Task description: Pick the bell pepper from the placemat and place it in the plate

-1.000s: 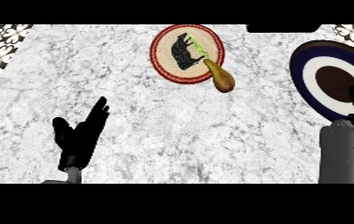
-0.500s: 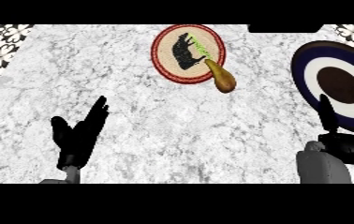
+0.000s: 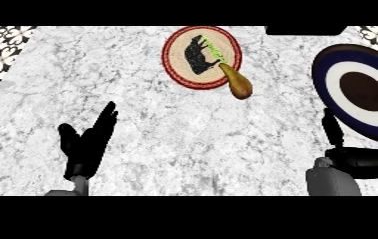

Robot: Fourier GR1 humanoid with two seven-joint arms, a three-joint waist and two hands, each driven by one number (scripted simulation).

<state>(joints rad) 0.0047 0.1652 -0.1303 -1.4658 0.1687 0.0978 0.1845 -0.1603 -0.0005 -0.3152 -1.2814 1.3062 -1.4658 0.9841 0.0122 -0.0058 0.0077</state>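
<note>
PEPPER POSITION AND HAND STATE

Pepper (image 3: 238, 83) across lower-right rim of placemat (image 3: 227, 47): narrow end on mat, broad end on counter (image 3: 184, 133). Long axis diagonal, upper left to lower right, broad end toward plate (image 3: 322, 78) but well apart from it. Left hand (image 3: 83, 145) resting at lower left, fingers straight, holding nothing. Right hand (image 3: 353, 160) at lower right, below plate; open or closed: cannot tell.

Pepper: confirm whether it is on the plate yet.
No, the pepper lies at the placemat's edge, apart from the plate.
</note>
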